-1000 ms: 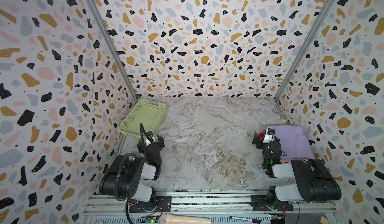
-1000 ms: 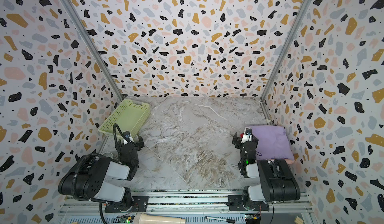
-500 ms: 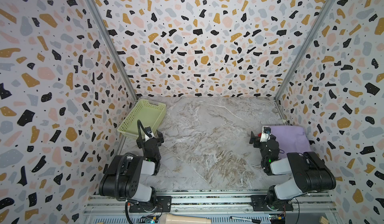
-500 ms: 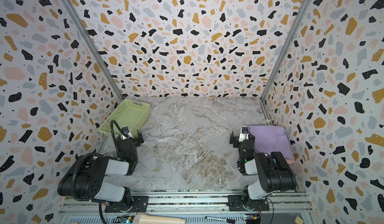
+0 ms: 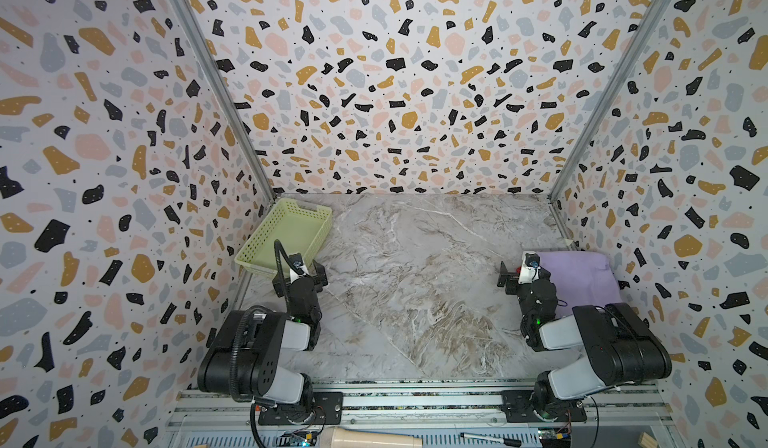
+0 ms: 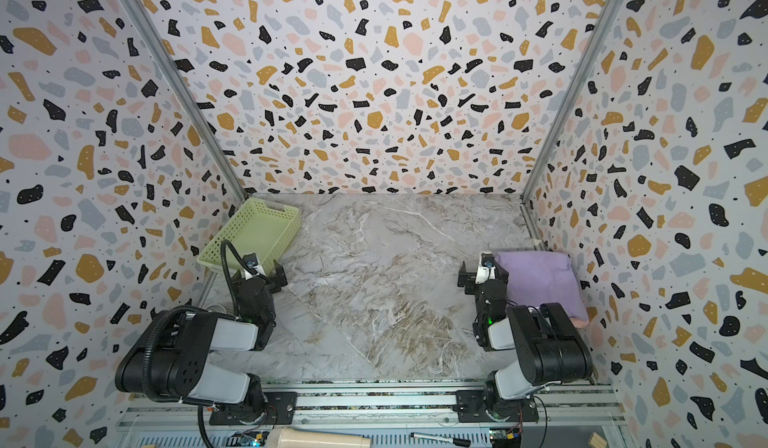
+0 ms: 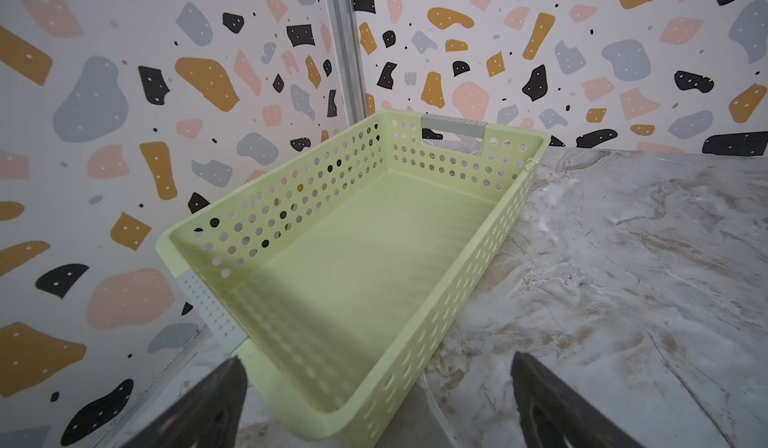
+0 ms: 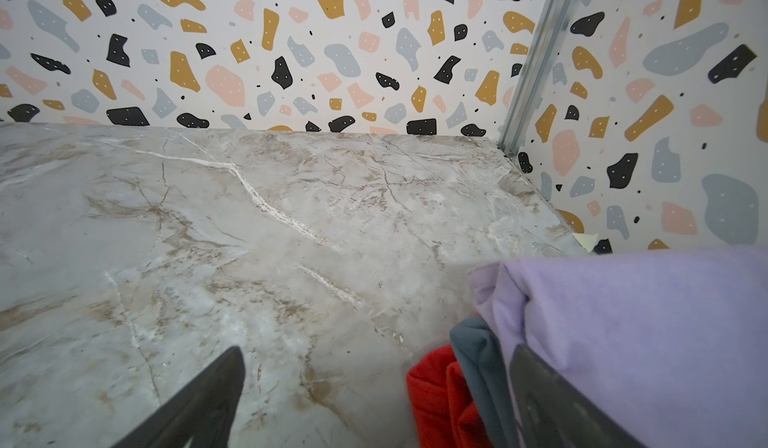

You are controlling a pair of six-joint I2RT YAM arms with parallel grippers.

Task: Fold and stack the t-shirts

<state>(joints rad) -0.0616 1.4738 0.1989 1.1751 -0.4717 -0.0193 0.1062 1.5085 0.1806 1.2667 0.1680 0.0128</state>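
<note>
We logged both claws wide open, gripping nothing. Left gripper (image 7: 376, 367) pointed at the green basket (image 7: 291, 200), far left. Right gripper (image 8: 376, 354) sat just beside the stacked t-shirts (image 5: 582, 277) on the table (image 5: 415, 259), right edge: lavender shirt (image 8: 644, 321) on top, slate shirt (image 8: 473, 342) and red shirt (image 8: 436, 392) beneath, salmon shirt (image 6: 579, 321) edge showing too.

No readable text, label, brand, number or sign in any view. Plain pale green plastic only on the basket (image 7: 478, 267), plain cloth only on the t-shirts (image 8: 623, 321). On the walls (image 5: 395, 92) only coloured blotches, no letters. Pen (image 5: 488, 439) at the front edge too small to show any print.
</note>
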